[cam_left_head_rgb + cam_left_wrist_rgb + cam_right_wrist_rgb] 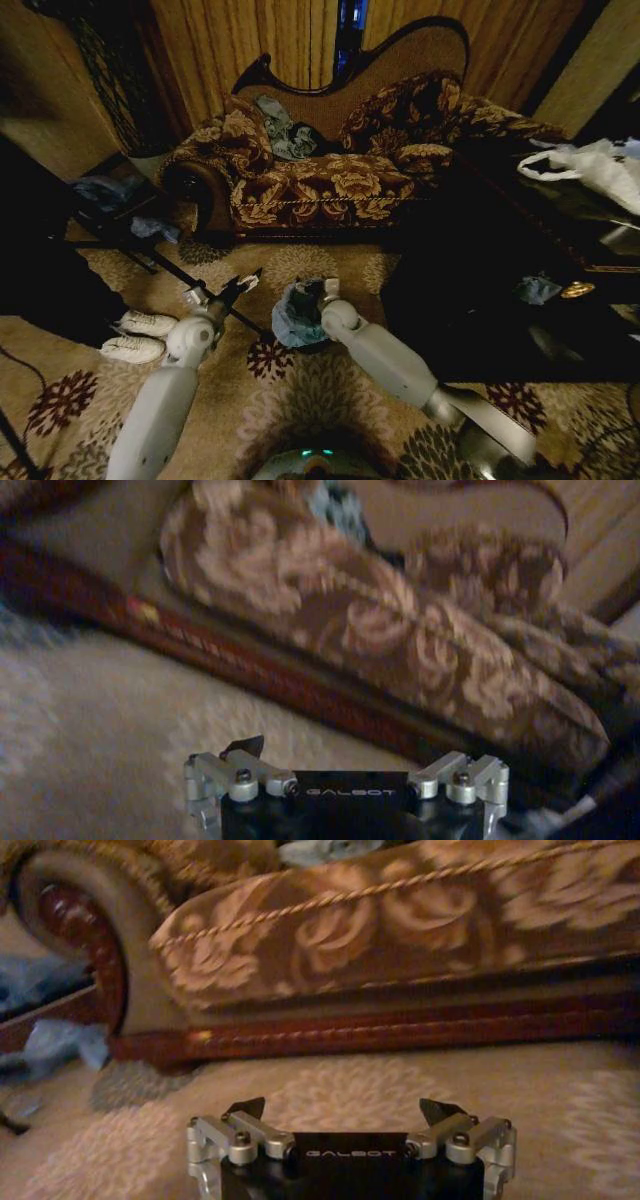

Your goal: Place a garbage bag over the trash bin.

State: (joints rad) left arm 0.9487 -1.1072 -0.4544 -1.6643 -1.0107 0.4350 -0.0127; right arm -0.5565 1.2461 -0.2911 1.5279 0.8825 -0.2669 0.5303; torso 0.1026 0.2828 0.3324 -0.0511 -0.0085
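Both grippers hover over the carpet (300, 400) facing the sofa (320, 180), right gripper (345, 1110) fingers spread, left gripper (345, 761) also spread. The bag (293, 318) drapes the bin (312, 345) just beside the right fingers.

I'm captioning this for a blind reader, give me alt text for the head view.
Two robot arms reach over a floral carpet toward a blue garbage bag draped on a trash bin; the right end effector is at the bag, the left end effector beside it. A patterned sofa stands behind.
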